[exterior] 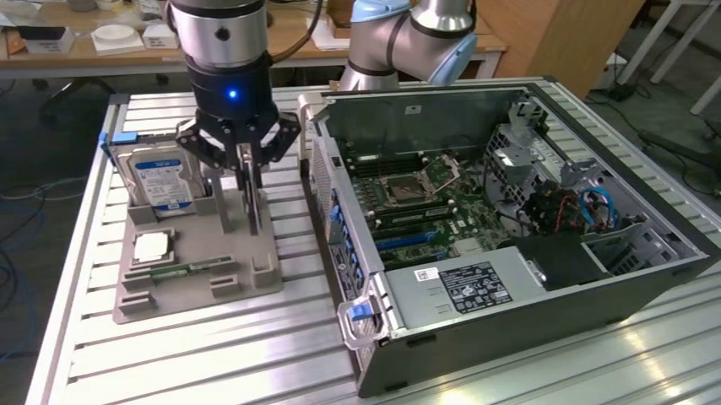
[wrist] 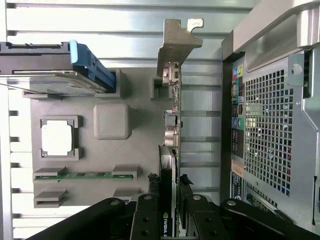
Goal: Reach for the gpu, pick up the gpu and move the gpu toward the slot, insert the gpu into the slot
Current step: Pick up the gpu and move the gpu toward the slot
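The gpu hangs on edge above the grey holder tray, a thin dark card with its grey metal bracket at the far end. My gripper reaches straight down over its near end. In the wrist view the gpu runs edge-on between my black fingers, which press against both faces, so the gripper is shut on it. The card's lower edge is clear of the holder. The blue expansion slot lies on the motherboard inside the open computer case, to the exterior view's right.
On the holder tray sit a blue-and-white hard drive, a processor chip and a green memory strip. The case's perforated rear wall stands close beside the gpu. A second arm's base rises behind the case.
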